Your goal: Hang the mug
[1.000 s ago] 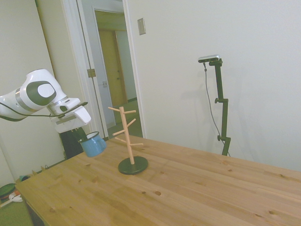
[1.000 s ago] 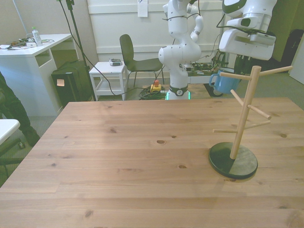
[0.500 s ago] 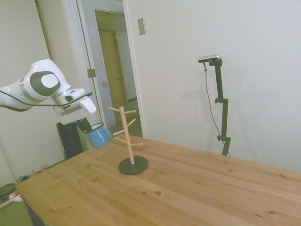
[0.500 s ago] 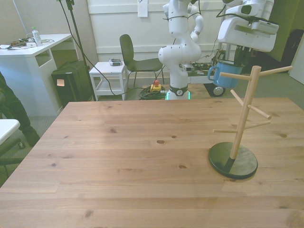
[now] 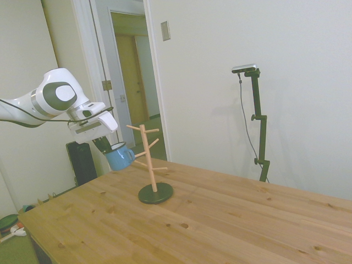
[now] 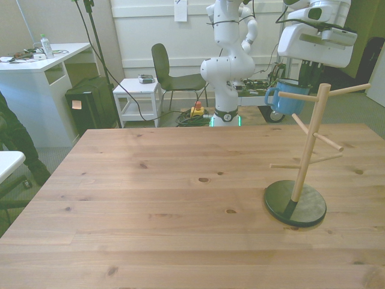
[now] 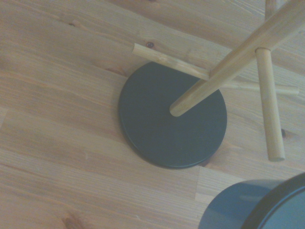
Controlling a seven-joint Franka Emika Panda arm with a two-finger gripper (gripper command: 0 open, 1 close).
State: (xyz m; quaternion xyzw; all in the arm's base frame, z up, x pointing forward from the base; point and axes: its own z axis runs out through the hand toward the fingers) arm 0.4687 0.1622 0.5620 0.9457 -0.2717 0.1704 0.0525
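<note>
The wooden peg stand (image 6: 307, 144) on its dark round base (image 6: 295, 203) is the only obstacle on the table (image 6: 156, 198); its pegs jut out on several sides, one toward the held mug (image 6: 287, 99). Open air lies above the stand

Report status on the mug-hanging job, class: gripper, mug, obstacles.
Gripper shut on small blue enamel mug, held in the air. Mug beside the wooden peg stand, below its top pegs, not yet hung. Nothing in the way.
</note>
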